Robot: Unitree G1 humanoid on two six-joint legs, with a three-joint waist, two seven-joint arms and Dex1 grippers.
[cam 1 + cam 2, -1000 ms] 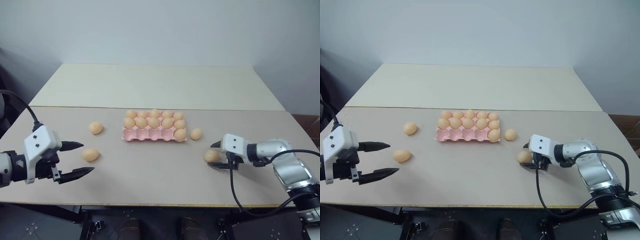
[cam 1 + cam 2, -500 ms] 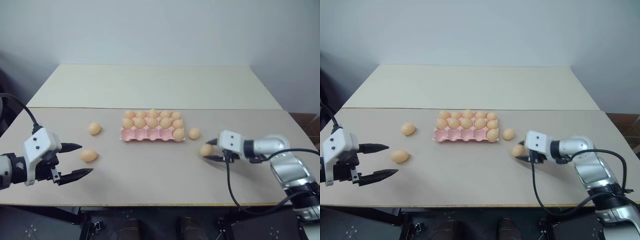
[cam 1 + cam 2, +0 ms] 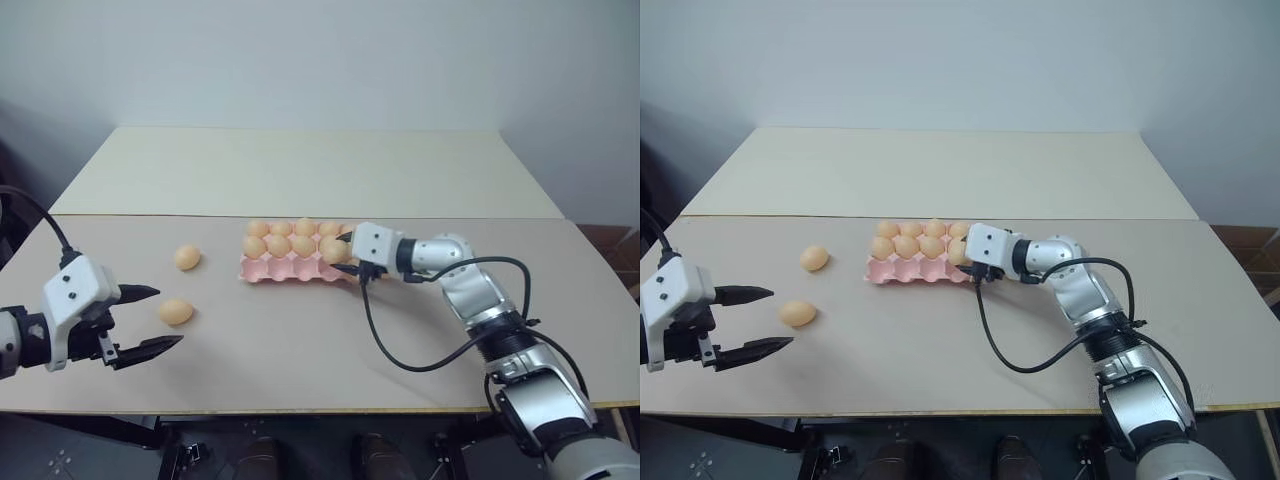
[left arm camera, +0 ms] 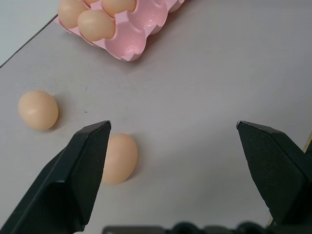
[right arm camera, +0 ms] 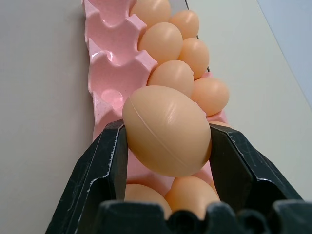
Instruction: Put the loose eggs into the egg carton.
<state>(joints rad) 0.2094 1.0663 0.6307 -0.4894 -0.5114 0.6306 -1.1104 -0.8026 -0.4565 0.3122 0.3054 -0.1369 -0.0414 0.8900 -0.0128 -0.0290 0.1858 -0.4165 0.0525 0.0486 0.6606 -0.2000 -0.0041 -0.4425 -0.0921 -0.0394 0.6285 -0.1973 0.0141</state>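
The right tool is now gripping an egg over the egg carton, having carried it from four o'clock. At eight o'clock, the left tool is hanging wide apart beside two loose eggs on the tabletop.

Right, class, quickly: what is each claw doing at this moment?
Left claw: open, holding nothing.
Right claw: shut on an egg, over the egg carton.
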